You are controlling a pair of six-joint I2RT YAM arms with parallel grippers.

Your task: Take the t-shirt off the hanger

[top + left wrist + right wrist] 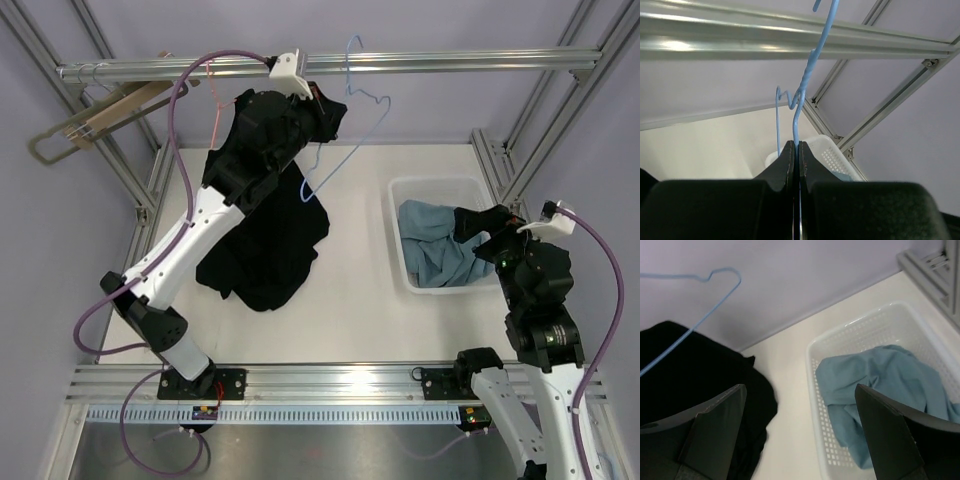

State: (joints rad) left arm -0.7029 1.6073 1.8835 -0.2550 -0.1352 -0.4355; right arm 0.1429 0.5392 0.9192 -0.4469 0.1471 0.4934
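Observation:
A black t-shirt hangs above the white table, left of centre, also in the right wrist view. A bare blue wire hanger hangs with its hook over the top rail. My left gripper is raised near the rail and shut on the hanger's wire, as the left wrist view shows. The hanger rises from the fingertips to the rail. My right gripper is open and empty above the basket, fingers wide apart.
A white perforated basket at right holds a blue-grey garment. A wooden hanger and a pink wire hanger hang at the rail's left end. Aluminium frame posts stand at both sides.

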